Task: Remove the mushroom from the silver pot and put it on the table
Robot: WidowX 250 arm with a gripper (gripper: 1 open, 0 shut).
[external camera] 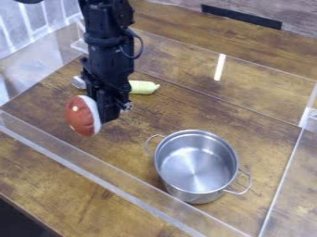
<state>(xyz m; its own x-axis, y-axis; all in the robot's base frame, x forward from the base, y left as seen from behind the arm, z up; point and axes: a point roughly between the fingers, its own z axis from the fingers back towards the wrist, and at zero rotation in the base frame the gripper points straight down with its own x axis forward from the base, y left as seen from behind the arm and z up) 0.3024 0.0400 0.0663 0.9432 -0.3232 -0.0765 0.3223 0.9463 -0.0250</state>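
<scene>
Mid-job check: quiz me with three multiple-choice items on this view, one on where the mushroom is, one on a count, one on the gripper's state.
1. Where is the mushroom?
A. Inside the silver pot
B. In the gripper, left of the pot, over the table
C. Lying beside the spoon

2. How many loop handles show on the silver pot?
A. None
B. Two
C. Four

3. What is the gripper doing?
A. Shut on the mushroom
B. Open above the pot
C. Shut on the spoon

Answers:
1 B, the cap hangs at the fingers over the table and the pot is empty.
2 B, one loop on each side of the rim.
3 A, the fingers clamp the mushroom; the spoon lies behind.
</scene>
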